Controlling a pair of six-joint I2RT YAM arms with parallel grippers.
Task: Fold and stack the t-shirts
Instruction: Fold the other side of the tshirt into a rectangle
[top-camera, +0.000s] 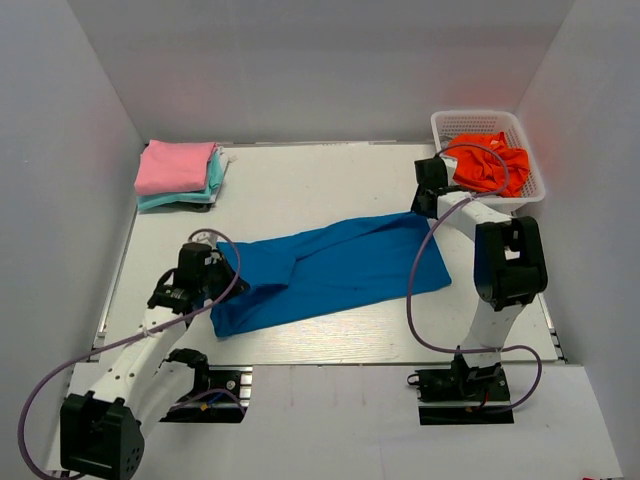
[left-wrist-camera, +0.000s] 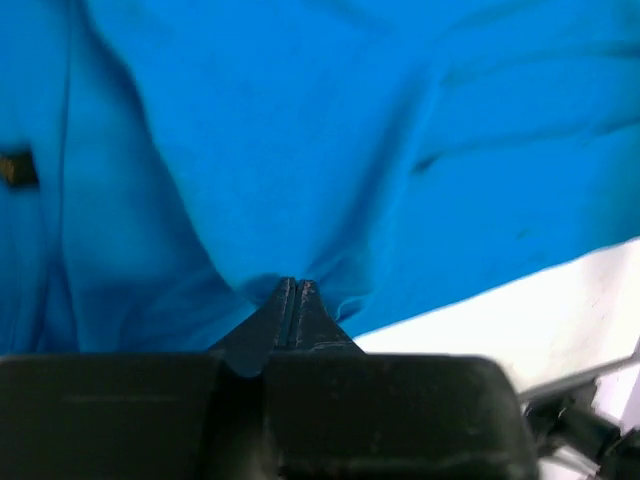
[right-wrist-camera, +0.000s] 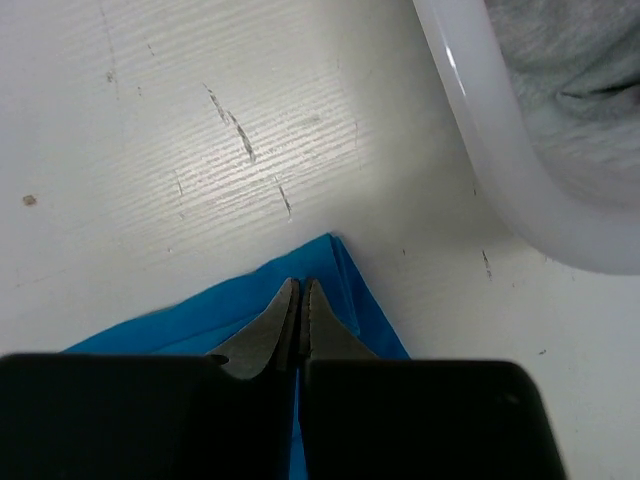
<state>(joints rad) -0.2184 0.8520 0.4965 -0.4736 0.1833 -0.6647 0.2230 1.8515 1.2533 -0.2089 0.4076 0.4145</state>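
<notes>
The blue t-shirt (top-camera: 330, 270) lies folded into a long strip across the middle of the table (top-camera: 300, 185). The left claw (left-wrist-camera: 295, 288) is pressed together, pinching its near left end. The right claw (right-wrist-camera: 298, 287) is also closed, pinching the far right corner. 2 folded shirts, a pink t-shirt (top-camera: 175, 165) over a pale teal t-shirt (top-camera: 212, 187), sit far left. An orange-red t-shirt (top-camera: 490, 160) fills the white basket (top-camera: 475, 118).

- Open counter (top-camera: 320, 185) between folded pink-and-teal stack (top-camera: 180, 172) and white basket (top-camera: 490, 150).
- Mid-counter covered by spread blue t-shirt (top-camera: 330, 268), far corner near basket rim.
- Bare strip along near edge.
</notes>
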